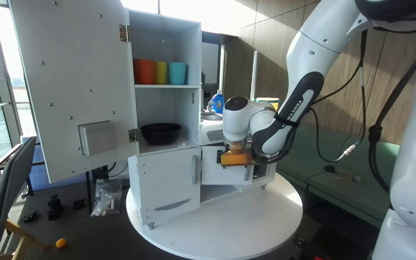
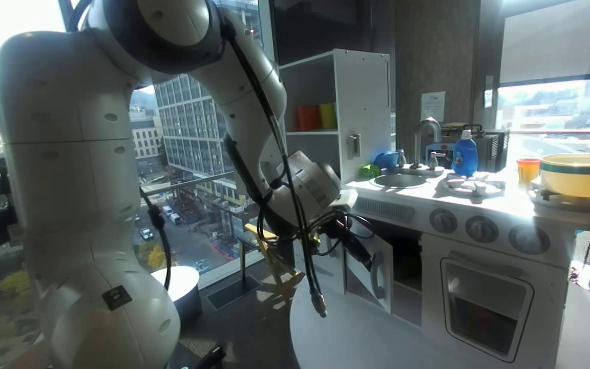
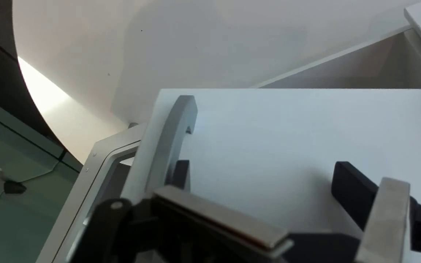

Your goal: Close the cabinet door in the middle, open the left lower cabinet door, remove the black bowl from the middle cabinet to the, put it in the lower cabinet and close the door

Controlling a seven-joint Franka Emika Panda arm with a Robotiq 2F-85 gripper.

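The middle cabinet door [image 1: 211, 171] stands ajar; it also shows in the wrist view [image 3: 269, 128] and an exterior view [image 2: 369, 277]. Its grey handle [image 3: 172, 142] is at the free edge. My gripper [image 3: 263, 177] is open in front of this door, its fingers wide apart. One finger is beside the inner side of the handle; whether it touches is unclear. The other is close to the door face. The black bowl [image 1: 161, 133] sits upright on the lower shelf of the tall open cabinet. The left lower cabinet door [image 1: 168, 184] looks shut or nearly so.
The tall cabinet's large door [image 1: 74, 79] is swung wide open. Cups [image 1: 144, 71] stand on the shelf above the bowl. The oven door [image 2: 484, 307] is beside the middle cabinet. A blue bottle [image 2: 465, 156] and yellow pot [image 2: 582, 177] stand on the counter. The unit rests on a round white table [image 1: 229, 231].
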